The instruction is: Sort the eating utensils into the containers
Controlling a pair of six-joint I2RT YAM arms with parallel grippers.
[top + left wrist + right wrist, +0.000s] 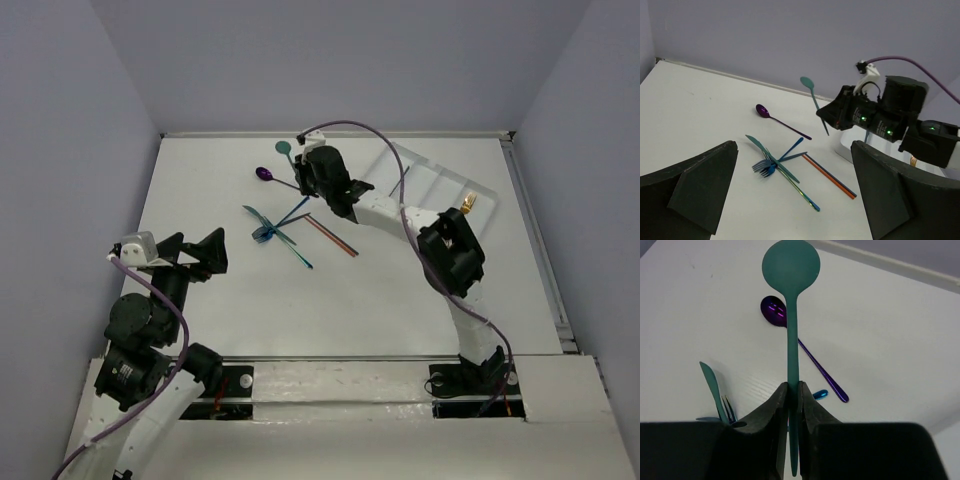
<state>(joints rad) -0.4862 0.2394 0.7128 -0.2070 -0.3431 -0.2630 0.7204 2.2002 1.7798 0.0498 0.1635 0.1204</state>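
My right gripper [793,390] is shut on the handle of a teal spoon [791,270] and holds it in the air, bowl pointing away; the spoon shows in the top view [283,148] left of the gripper [308,172]. A purple spoon [265,174] lies on the table below it. A crossed pile of blue forks and a teal knife [272,230] lies mid-table, with red-orange and dark sticks [332,236] beside it. The white tray [440,165] sits at the back right, with a gold utensil [468,203] in it. My left gripper [195,248] is open and empty, near the pile's left.
The right arm [880,112] reaches across between the tray [850,147] and the pile [767,162]. Grey walls close in the table on the left, back and right. The sticks [830,176] lie to the left of the tray.
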